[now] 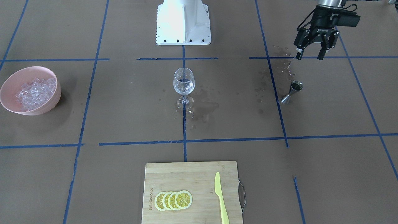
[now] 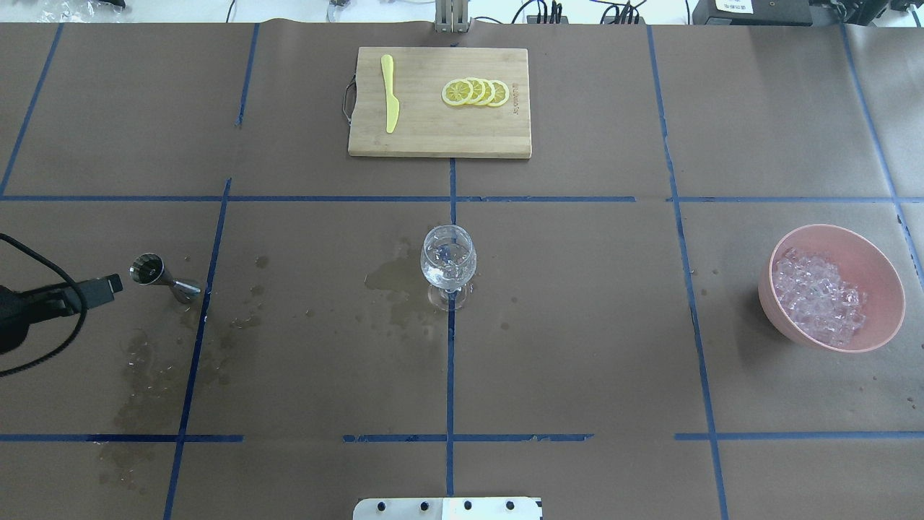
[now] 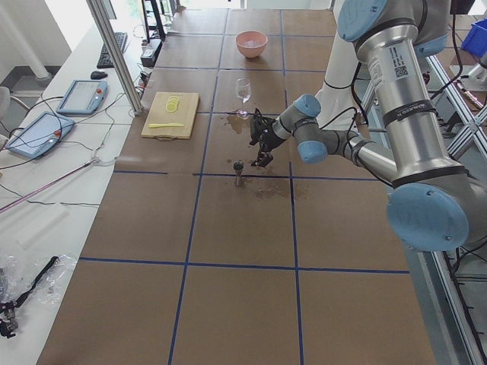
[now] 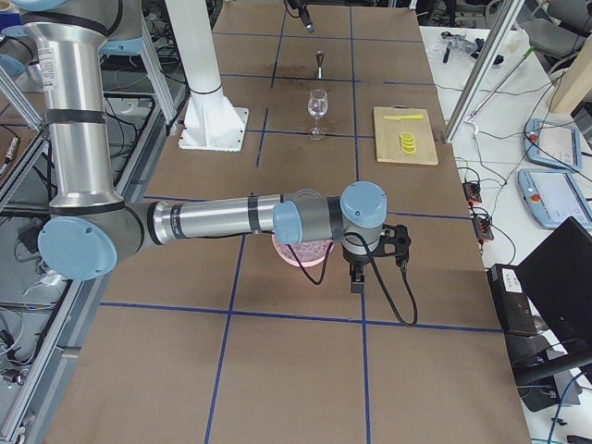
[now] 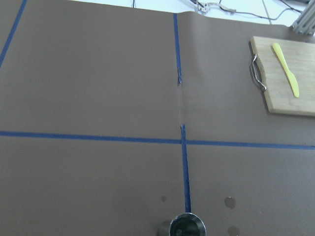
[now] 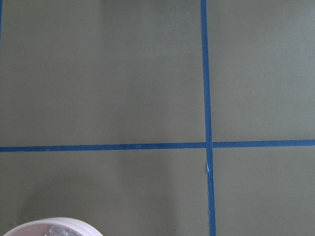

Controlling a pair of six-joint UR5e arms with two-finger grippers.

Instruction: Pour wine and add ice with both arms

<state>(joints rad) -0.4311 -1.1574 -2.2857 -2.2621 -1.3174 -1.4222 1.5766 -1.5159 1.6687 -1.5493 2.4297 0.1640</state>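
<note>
Found the left gripper (image 1: 309, 58) hanging above the brown paper-covered table (image 1: 326, 109), jaws spread wide and holding nothing. Placed it raised and a little to the robot's side of the steel jigger (image 1: 292, 91), near it but not touching. Judged the jigger upright from the left side view, with its open cup showing at the bottom edge of the left wrist view. Noted wet patches (image 1: 281, 67) on the paper between gripper and jigger, and a darker wet stain (image 1: 206, 107) beside the foot of the glass.

Located the wine (image 1: 183, 88) as a little clear liquid low in the bowl of the stemmed wine glass (image 1: 183, 76). Saw the glass standing upright at the table's middle, on a blue tape line (image 1: 184, 130). Located the ice (image 1: 35, 91) heaped in the pink bowl (image 1: 49, 105) at the robot's right, well apart from the glass.

Caught the right gripper (image 4: 357, 276) only in the right side view, pointing down over the table, with the forearm crossing in front of the pink bowl. Its jaws were wide open; could not tell how near to the bowl. Glimpsed only the bowl's rim and a few cubes at the bottom edge of the right wrist view.

Noted a bamboo cutting board (image 1: 186, 174) at the table's edge opposite the robot. Counted on it four overlapping lemon slices (image 1: 173, 200) and a yellow plastic knife (image 1: 221, 199), lying apart.
</note>
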